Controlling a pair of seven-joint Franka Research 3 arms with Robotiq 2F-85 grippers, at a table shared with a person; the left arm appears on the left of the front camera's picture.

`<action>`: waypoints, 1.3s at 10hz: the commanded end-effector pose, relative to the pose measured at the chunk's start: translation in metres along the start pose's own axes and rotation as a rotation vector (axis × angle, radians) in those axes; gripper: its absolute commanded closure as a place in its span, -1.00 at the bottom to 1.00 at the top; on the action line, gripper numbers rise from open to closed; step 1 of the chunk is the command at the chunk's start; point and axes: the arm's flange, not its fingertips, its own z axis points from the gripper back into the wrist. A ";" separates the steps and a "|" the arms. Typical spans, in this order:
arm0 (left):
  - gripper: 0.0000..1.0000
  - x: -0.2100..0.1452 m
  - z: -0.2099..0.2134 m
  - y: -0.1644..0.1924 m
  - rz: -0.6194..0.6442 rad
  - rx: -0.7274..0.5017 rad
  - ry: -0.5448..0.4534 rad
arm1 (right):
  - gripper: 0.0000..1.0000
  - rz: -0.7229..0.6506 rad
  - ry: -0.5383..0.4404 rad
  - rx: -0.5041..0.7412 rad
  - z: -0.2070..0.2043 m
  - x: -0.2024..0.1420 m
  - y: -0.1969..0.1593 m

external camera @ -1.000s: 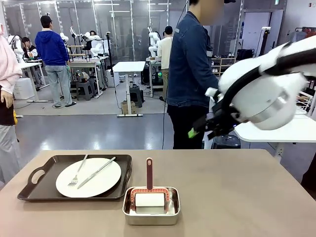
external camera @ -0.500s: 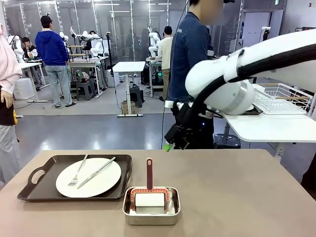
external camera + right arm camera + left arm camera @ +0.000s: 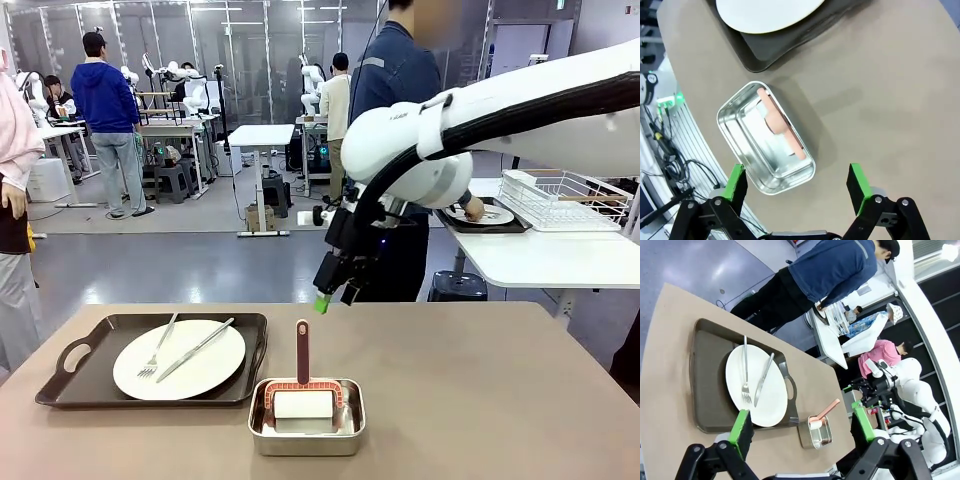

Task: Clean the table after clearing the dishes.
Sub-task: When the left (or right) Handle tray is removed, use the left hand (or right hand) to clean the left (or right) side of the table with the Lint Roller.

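Right gripper [image 3: 335, 292] and left gripper [image 3: 802, 427] gape wide, empty. Plate [image 3: 205, 375] on the tray [image 3: 250, 330] by the table's [image 3: 480, 400] left edge looks breakable, fork [image 3: 162, 345] and knife [image 3: 195, 350] loose: best lifted level by its handles [image 3: 72, 353].

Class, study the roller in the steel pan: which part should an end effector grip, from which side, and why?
Grip the reddish handle, probably coming from above and closing across its narrow width. It rises clear of the steel pan and its rim, whereas the white roller head sits low between the pan walls, leaving little room to close around it.
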 end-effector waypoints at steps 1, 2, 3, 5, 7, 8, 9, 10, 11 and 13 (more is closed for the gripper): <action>-1.00 0.003 0.002 0.001 -0.012 -0.015 -0.001 | -1.00 0.053 0.043 -0.032 -0.011 0.028 0.010; -1.00 0.003 0.002 0.001 -0.012 -0.015 -0.001 | -1.00 0.086 0.068 -0.027 -0.018 0.033 0.014; -1.00 0.003 0.002 0.001 -0.012 -0.015 -0.001 | -1.00 0.120 0.100 -0.014 -0.025 0.039 0.016; -1.00 0.003 0.002 0.001 -0.012 -0.015 -0.001 | -1.00 0.144 0.192 0.030 -0.037 0.047 0.017; -1.00 0.003 0.002 0.001 -0.012 -0.015 -0.001 | -1.00 0.184 0.240 0.053 -0.045 0.050 0.021; -1.00 0.003 0.002 0.001 -0.012 -0.015 -0.001 | -1.00 0.224 0.269 0.045 -0.051 0.053 0.023; -1.00 0.003 0.002 0.001 -0.012 -0.015 -0.001 | -1.00 0.275 0.284 0.053 -0.057 0.054 0.029; -1.00 0.003 0.002 0.001 -0.012 -0.015 -0.001 | -1.00 0.322 0.287 0.056 -0.060 0.054 0.033; -1.00 0.003 0.002 0.001 -0.012 -0.015 -0.001 | -1.00 0.369 0.295 0.049 -0.064 0.053 0.037; -1.00 0.003 0.002 0.001 -0.012 -0.015 -0.001 | -1.00 0.426 0.292 0.019 -0.071 0.047 0.038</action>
